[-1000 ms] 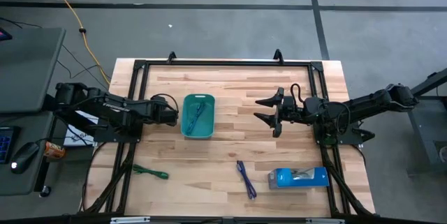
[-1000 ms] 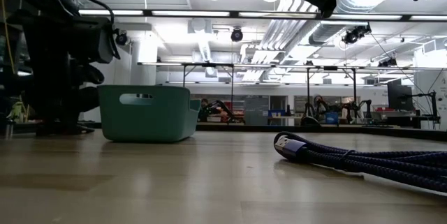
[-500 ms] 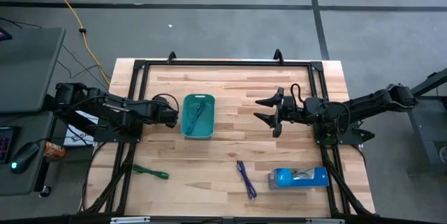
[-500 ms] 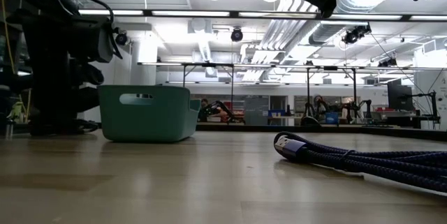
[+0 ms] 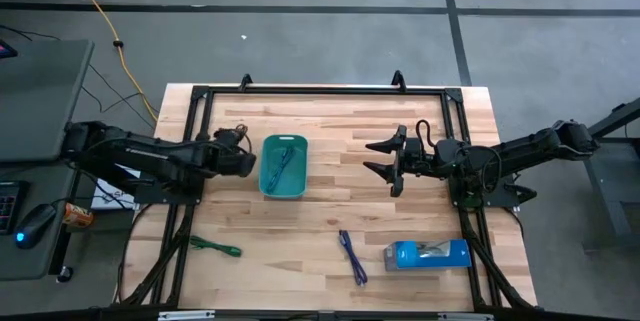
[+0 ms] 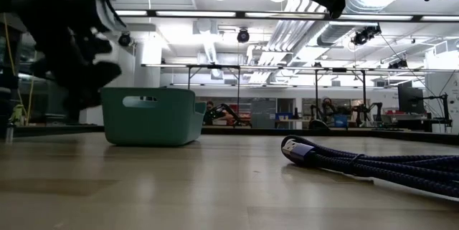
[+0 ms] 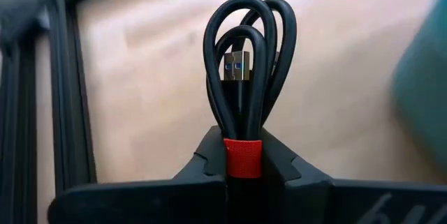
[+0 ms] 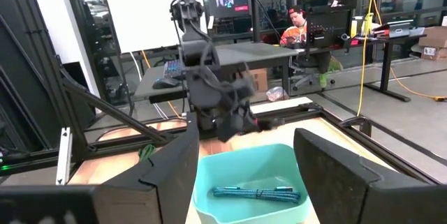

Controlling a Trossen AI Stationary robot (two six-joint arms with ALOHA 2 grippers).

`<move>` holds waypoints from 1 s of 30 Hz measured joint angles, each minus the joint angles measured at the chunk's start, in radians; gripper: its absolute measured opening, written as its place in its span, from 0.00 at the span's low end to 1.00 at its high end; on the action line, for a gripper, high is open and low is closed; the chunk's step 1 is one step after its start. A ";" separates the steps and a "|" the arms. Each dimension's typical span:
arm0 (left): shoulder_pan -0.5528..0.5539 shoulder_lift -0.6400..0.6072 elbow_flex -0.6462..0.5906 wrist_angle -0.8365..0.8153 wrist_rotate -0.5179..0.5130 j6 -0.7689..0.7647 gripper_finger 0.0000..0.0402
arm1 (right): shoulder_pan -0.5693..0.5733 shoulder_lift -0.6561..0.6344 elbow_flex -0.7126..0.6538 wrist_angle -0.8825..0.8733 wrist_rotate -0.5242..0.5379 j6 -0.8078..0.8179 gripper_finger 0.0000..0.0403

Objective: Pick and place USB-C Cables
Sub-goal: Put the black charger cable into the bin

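Note:
My left gripper (image 5: pixel 251 161) is over the table's left part, just left of the teal tray (image 5: pixel 268 183), and is shut on a black cable bundle (image 7: pixel 246 49) with a red strap. A light blue cable (image 5: pixel 283 166) lies in the tray. A green cable (image 5: pixel 215 248) lies near the front left, and a dark blue-purple cable (image 5: pixel 352 257) lies near the front middle. My right gripper (image 5: pixel 388 166) hangs open over the table's right half, with nothing between its fingers. My left gripper pinches the black bundle between its two fingers at the red strap (image 7: pixel 243 155), at one end of the bundle. The loops and a metal plug (image 7: pixel 236 67) stick out past the fingertips. The bundle is clear of the table.
A bright blue box (image 5: pixel 428 254) lies at the front right. A black frame (image 5: pixel 320 90) runs along the table's edges. Bare wood lies between the tray and my right gripper. A person sits at a desk in the room beyond (image 8: pixel 299 25).
My left arm has stretched out and its gripper has risen off the table's left side; it shows blurred in the low view. The tray, the cables on the table and my right arm have kept still.

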 joint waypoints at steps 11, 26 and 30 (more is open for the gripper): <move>-0.252 -0.198 0.000 0.354 -0.229 0.263 0.02 | 0.000 0.000 0.000 0.000 0.008 0.000 0.56; -0.375 0.054 0.000 1.430 0.278 0.999 0.02 | 0.000 0.000 0.000 0.000 0.012 0.034 0.56; -0.302 0.144 0.000 1.554 0.445 0.990 0.02 | 0.000 0.020 0.000 0.009 0.011 0.034 0.56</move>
